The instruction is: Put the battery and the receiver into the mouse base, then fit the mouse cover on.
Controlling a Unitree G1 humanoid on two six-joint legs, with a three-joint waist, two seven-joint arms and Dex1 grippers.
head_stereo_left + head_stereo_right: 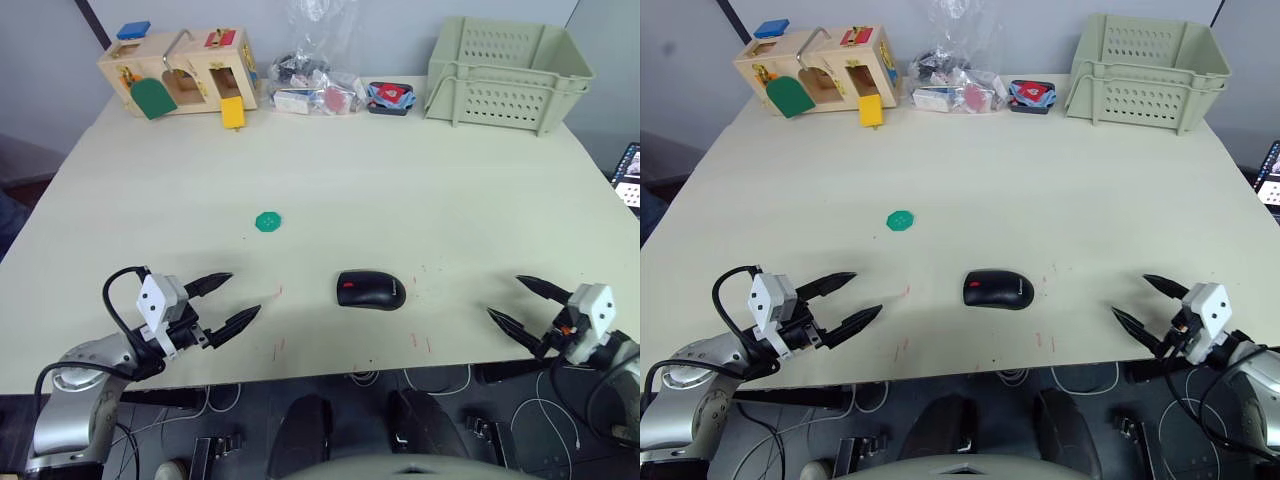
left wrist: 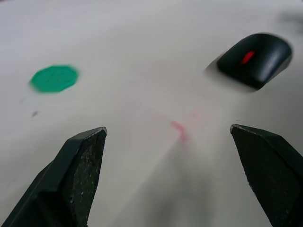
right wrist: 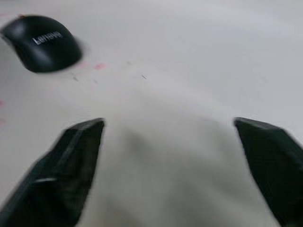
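Observation:
A black mouse [image 1: 371,290] lies near the table's front edge, between my two grippers. It looks whole: the glossy mouse cover [image 3: 45,40] with white lettering sits on the mouse base, and a red wheel shows at its front. The battery and the receiver are hidden or out of view. My left gripper [image 1: 244,293] moves low over the table to the mouse's left, open and empty. Equally far off on the other side, my right gripper [image 1: 503,296] is open and empty too.
A green disc [image 1: 268,221] lies left of centre. Along the far edge stand a wooden latch box [image 1: 180,75], a clear bag of small parts [image 1: 315,85], a small dark tray [image 1: 390,97] and a pale green crate [image 1: 508,75].

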